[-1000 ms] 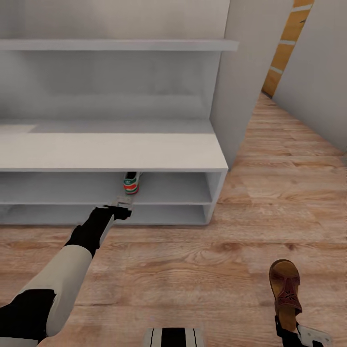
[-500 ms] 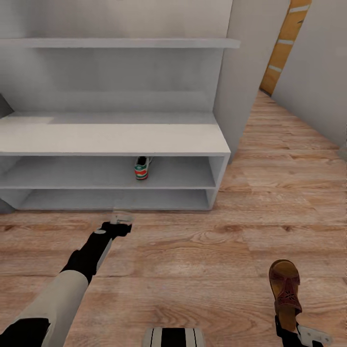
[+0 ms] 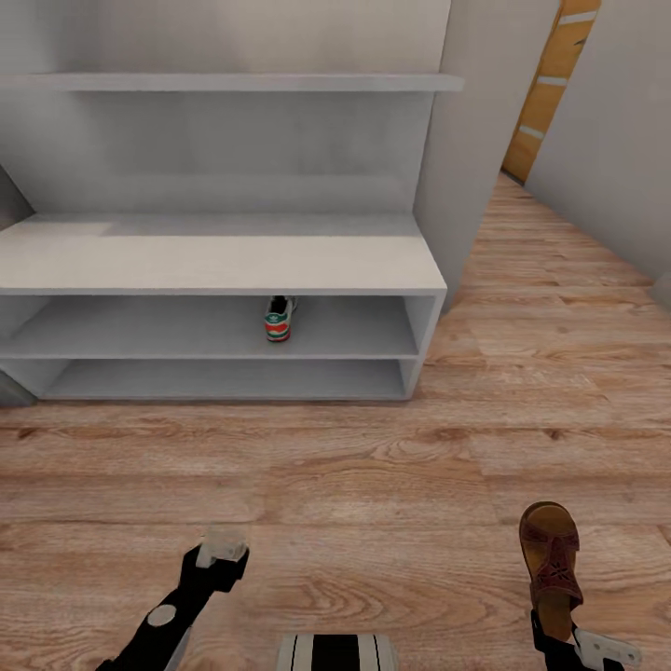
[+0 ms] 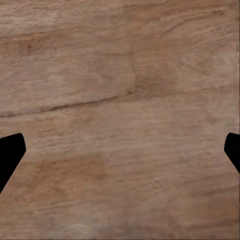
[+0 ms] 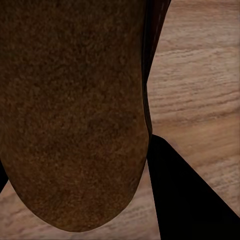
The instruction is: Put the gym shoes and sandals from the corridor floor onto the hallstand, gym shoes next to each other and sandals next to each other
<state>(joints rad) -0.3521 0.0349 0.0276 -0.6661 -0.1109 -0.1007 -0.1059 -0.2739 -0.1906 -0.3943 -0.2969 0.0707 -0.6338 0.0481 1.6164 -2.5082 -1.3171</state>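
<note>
One gym shoe (image 3: 278, 319) stands heel-out on the upper of the two low shelves of the pale grey hallstand (image 3: 224, 266). My left gripper (image 3: 222, 545) hovers over the corridor floor (image 3: 391, 466), well in front of the rack. In the left wrist view the left gripper (image 4: 120, 155) is open, its dark fingertips (image 4: 10, 150) wide apart over bare planks. A brown sandal (image 3: 552, 557) is held at its heel end by my right gripper (image 3: 557, 623), low at the right. The sandal's sole (image 5: 70, 110) covers most of the right wrist view.
A grey wall panel (image 3: 471, 140) rises right of the rack, and an orange door (image 3: 550, 84) shows beyond it down the corridor. A wall shelf (image 3: 224, 82) spans above the bench top. My base (image 3: 335, 652) sits at the near edge.
My left arm has drawn back from the rack's shelf edge to the near floor. The rack sits higher and farther off as the view shifted. The right gripper still holds the sandal.
</note>
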